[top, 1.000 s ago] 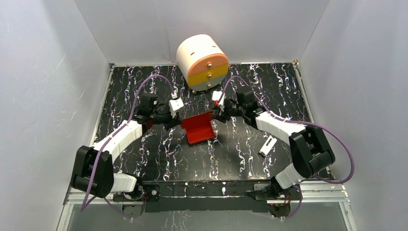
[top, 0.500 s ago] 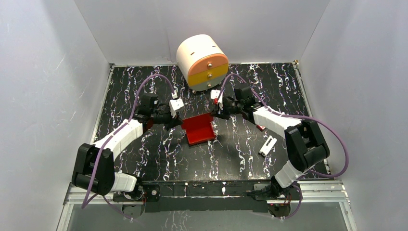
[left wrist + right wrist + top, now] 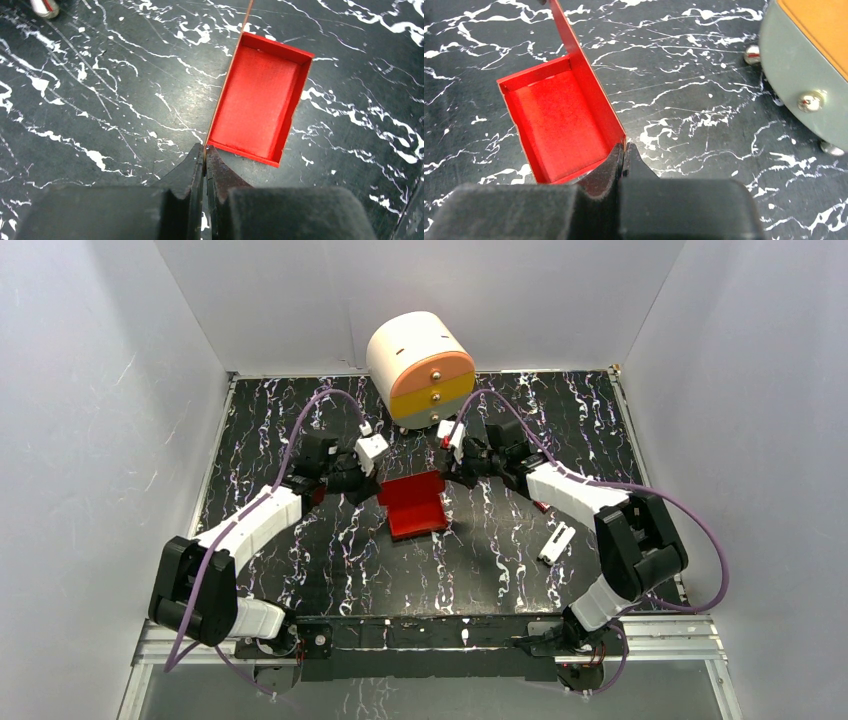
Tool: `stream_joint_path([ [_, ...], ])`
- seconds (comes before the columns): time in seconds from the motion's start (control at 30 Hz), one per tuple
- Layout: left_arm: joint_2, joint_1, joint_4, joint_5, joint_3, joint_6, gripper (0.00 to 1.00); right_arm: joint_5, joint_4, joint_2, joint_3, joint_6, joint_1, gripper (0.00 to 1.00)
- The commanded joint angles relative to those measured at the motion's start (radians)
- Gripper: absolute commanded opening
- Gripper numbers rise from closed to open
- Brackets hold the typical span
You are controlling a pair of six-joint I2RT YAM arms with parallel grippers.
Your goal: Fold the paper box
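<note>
The black marbled table (image 3: 300,570) carries the paper box (image 3: 412,505), a drawer unit (image 3: 420,368) and a white piece (image 3: 556,542).

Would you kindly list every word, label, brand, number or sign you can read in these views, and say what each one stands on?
None: no text can be read in any view.
The paper box is plain red card with no print.
The round drawer unit shows only metal knobs and no label.
The small white pieces to the right of the box are too small to tell whether they carry any marking.
</note>
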Motion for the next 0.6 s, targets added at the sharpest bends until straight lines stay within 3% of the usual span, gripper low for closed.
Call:
stream_joint_path([
  [0.0, 0.006, -0.072, 0.033, -0.181, 0.044, -0.141, 0.0, 0.146, 0.103, -0.073, -0.025, 0.145, 0.04, 0.0],
  [0.2, 0.014, -0.147, 0.066, -0.405, 0.038, -0.308, 0.0, 0.361, 0.129, -0.098, -0.063, 0.247, 0.13, 0.0],
  [0.57, -0.028, -0.24, 0.176, -0.666, 0.006, -0.588, 0.0, 0.782, 0.162, -0.125, -0.094, 0.498, 0.264, 0.0],
])
